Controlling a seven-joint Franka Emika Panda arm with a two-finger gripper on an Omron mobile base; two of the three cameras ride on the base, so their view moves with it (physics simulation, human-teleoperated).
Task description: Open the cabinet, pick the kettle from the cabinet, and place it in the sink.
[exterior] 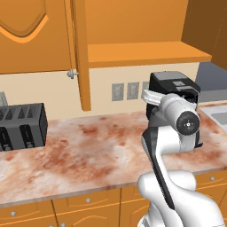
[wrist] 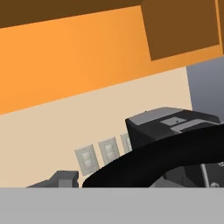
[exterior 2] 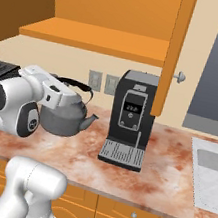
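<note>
Kettle, squat grey metal with thin black arched handle [exterior 2: 67,111], hangs off the table beside the arm, out of the orange-brown wooden cabinet [exterior 2: 113,10], whose doors stand open. Pincer looks clamped on the handle, though its tips are hidden. Light grey steel sink [exterior 2: 211,172] lies far right; black boxy coffee machine [exterior 2: 130,125] stands between, so carry likely needs height. Black toaster [exterior: 22,126] sits left.
</note>
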